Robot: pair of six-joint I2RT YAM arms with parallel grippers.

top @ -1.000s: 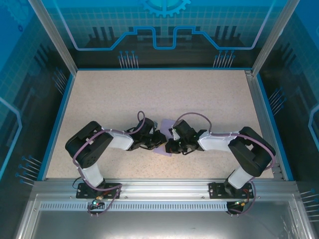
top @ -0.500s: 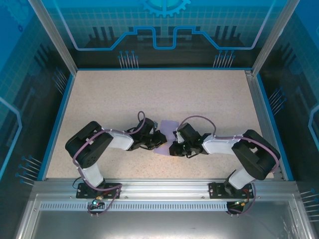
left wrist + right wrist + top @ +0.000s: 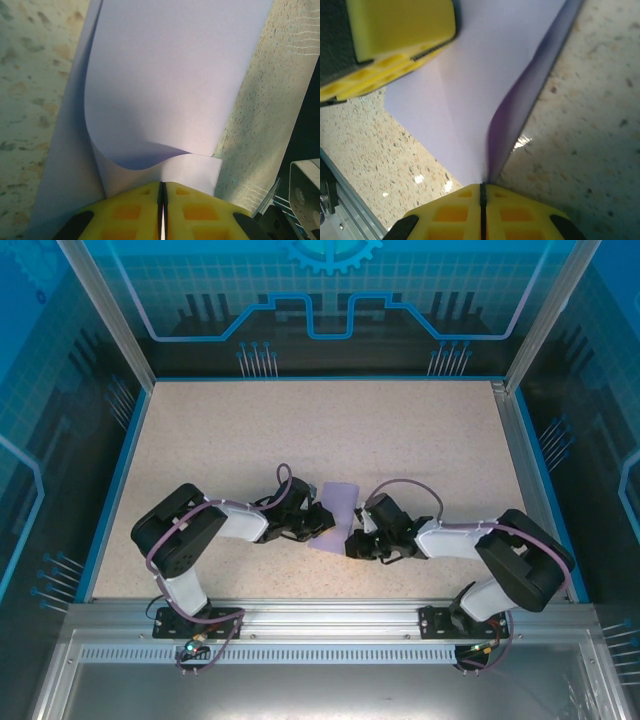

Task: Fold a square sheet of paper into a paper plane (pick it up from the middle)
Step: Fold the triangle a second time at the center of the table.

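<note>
Beige speckled tabletop, blue trim on left, far and right edges. 2 aluminium posts slant up from far corners. Blue translucent wall panels with circuit-line graphics, gear emblem at far centre. Slotted aluminium rail along near edge, grey metal tray nearer. Light even, bright.

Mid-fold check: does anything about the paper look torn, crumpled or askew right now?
No tear or crumpling shows. The square sheet of paper is bowed over in a loose curl, not yet a pressed crease, with the left gripper and the right gripper each shut on it.
</note>
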